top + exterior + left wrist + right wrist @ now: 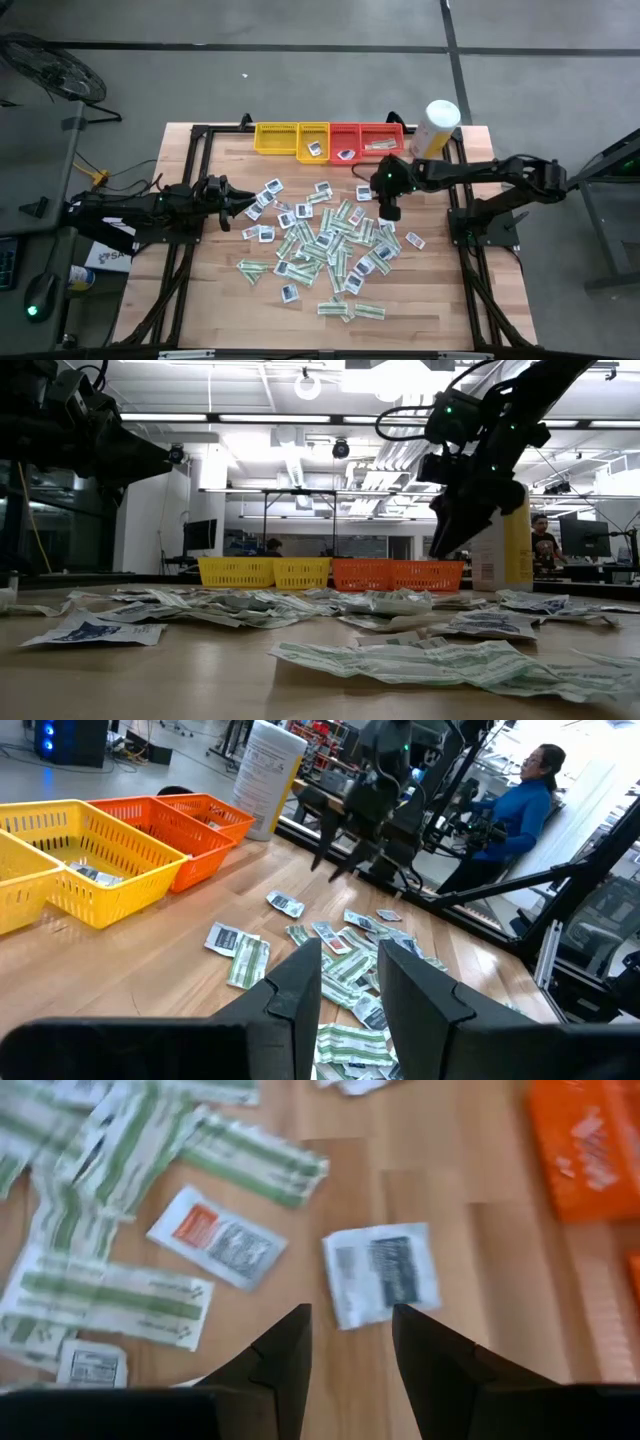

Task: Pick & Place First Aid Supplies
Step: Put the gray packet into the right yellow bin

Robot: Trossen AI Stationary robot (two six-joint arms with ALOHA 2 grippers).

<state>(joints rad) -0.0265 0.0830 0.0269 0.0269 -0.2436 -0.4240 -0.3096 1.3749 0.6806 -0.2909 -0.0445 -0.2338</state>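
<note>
Print on packets (330, 245) too small to read from high view. Tray (590, 1145) cut off at right wrist pic's edge, contents blurred. Left arm's rear runs off the low view's edge. Canister (505, 545) partly hidden behind right gripper (455, 535).

In the high view, the table (210, 300) fills the centre of the frame. A row of four trays (328, 140) runs along its upper edge, with a few packets inside them. At the row's right end stands the canister (437, 128). The first aid packets (325, 245) lie scattered across the middle of the table, below the trays, reaching toward the lower centre. The left gripper (247, 203) sits at the pile's left edge; the right gripper (388, 212) hangs over the pile's upper right part, below the trays.
</note>
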